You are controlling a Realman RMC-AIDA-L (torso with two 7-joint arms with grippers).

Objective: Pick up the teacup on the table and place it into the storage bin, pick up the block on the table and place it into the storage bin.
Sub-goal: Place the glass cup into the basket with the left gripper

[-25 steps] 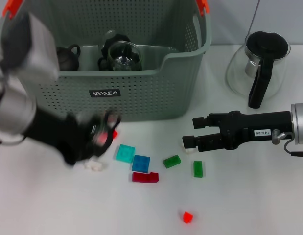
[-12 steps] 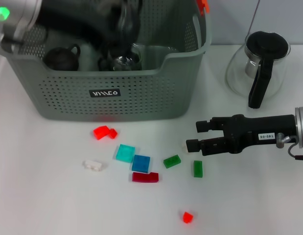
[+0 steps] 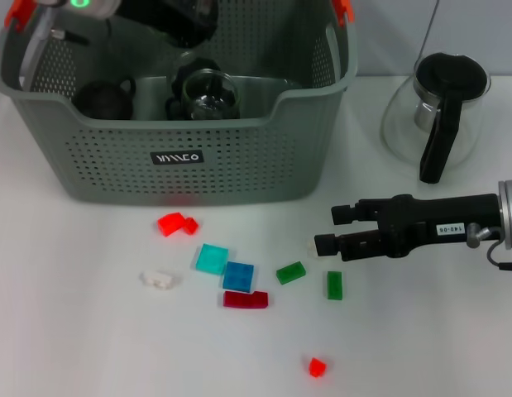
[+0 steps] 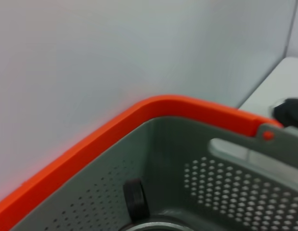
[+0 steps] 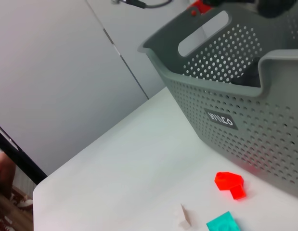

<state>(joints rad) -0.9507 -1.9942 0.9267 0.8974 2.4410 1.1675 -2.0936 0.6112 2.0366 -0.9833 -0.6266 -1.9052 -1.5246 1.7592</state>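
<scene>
Judging progress, we see cups inside the storage bin (image 3: 239,169); blocks (image 3: 237,275) lie before it, beside our right gripper (image 3: 328,229), fingers fully parted, empty.

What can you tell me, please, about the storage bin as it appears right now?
The storage bin is a large grey-green basket of perforated plastic with orange-red handle tips and a cut-out grip slot. A small black label with white lettering sits on its front wall, whose rim dips in the middle. It stands upright on the white table, and dark teaware and a glass vessel lie inside. The left gripper hovers over its rear.
</scene>
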